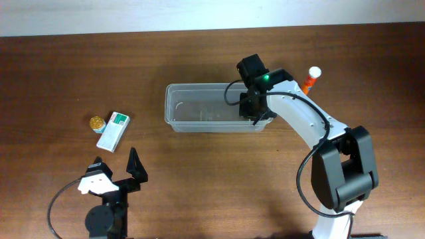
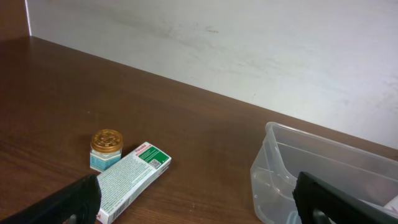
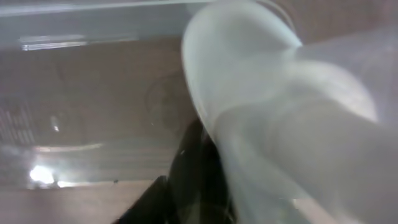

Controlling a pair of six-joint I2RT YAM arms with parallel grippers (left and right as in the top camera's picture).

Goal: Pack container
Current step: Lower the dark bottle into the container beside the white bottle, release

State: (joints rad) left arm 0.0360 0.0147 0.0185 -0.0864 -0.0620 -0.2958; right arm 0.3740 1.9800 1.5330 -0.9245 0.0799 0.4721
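**Right gripper at the container's right end, left gripper spread wide**

At the lower left of the overhead view my left gripper [image 1: 115,159] hangs released over the counter [image 1: 199,192]. Its jaws are wide apart with nothing between them. In my left wrist view its dark fingers [image 2: 68,202] sit at the two bottom corners of the frame.

Just above it, at the left of the overhead frame, a small gold-lidded jar [image 1: 97,123] stands beside a white-and-green box [image 1: 113,131] that lies flat. The two are touching or nearly so.

The container [image 1: 199,109], clear and rectangular, rests on the counter at the upper middle of the frame, well apart from the jar and box. My right gripper [image 1: 254,114] is at the container's right end, over its rim. I cannot tell whether it is released or clenched. My right wrist view is a blur of pale translucent plastic filling the right of the frame, with one dark finger [image 3: 193,180] at the bottom centre.

At the upper right, outside the container, an orange bottle [image 1: 309,81] with a white cap sits near my right arm.
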